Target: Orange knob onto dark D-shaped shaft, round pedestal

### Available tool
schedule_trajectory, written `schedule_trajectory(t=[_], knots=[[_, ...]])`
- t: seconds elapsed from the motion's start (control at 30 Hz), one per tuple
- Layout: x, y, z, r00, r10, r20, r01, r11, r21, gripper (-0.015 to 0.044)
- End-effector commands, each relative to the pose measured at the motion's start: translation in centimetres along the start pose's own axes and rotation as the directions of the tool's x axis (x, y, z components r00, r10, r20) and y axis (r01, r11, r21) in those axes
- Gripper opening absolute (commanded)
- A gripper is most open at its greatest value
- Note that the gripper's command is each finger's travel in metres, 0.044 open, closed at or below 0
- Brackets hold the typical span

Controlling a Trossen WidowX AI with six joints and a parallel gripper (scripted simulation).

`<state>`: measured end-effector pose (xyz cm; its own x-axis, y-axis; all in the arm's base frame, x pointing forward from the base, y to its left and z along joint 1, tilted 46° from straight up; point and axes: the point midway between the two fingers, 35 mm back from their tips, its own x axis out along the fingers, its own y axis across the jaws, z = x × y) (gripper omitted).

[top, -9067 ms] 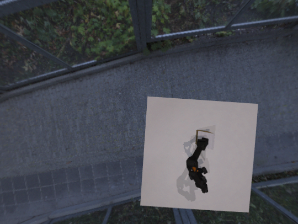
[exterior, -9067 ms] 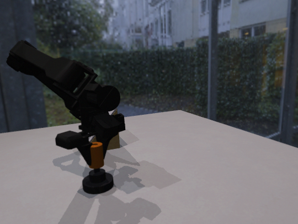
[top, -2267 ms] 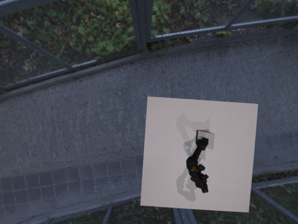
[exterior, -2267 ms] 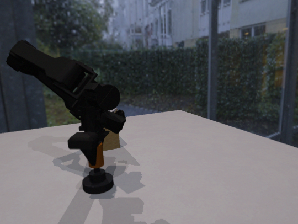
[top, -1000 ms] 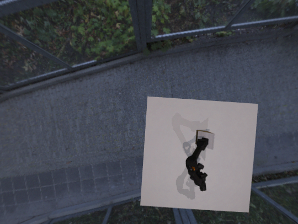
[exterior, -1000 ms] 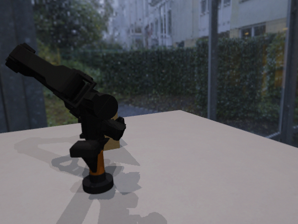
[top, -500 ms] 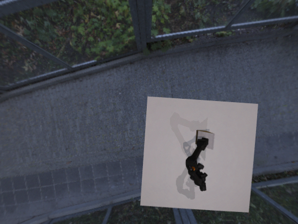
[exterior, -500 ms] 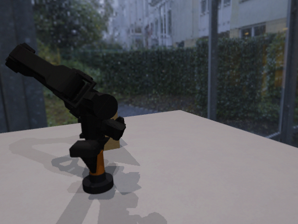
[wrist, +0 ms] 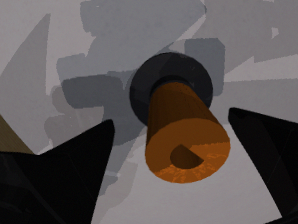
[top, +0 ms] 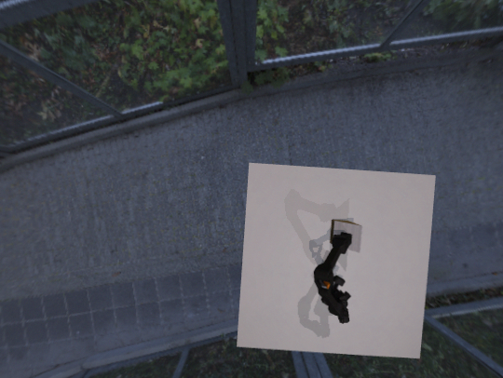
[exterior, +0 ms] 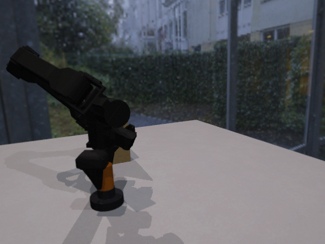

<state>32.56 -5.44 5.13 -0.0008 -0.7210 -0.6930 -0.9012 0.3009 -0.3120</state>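
The orange knob [exterior: 108, 178] [wrist: 175, 107] stands upright over the shaft of the dark round pedestal [exterior: 106, 204] [wrist: 140, 92]. In the exterior view a short dark section, narrower than the pedestal's disc, shows between the knob's lower edge and the disc. The knob's top, with its D-shaped hole, faces the wrist camera. The shaft inside and its flat side are hidden. My gripper [exterior: 105, 180] [wrist: 172, 119] is open. In the wrist view its two fingers stand on either side of the knob, with gaps on both sides, holding nothing.
A wooden box-like object [top: 333, 230] [exterior: 121, 156] stands on the pale table [top: 275, 186] [exterior: 225, 168], behind the gripper in the exterior view. Its corner shows at the left edge of the wrist view. The arm's shadows fall across the table around the pedestal.
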Motion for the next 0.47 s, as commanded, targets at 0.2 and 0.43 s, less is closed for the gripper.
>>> schedule_trajectory(t=[0.2,0.43], knots=[[-8.8,-0.1,0.4,1.000,-0.016,0.017,0.016,1.000,0.007,0.0440],[-8.8,-0.1,0.4,1.000,-0.016,0.017,0.016,1.000,0.007,0.0440]])
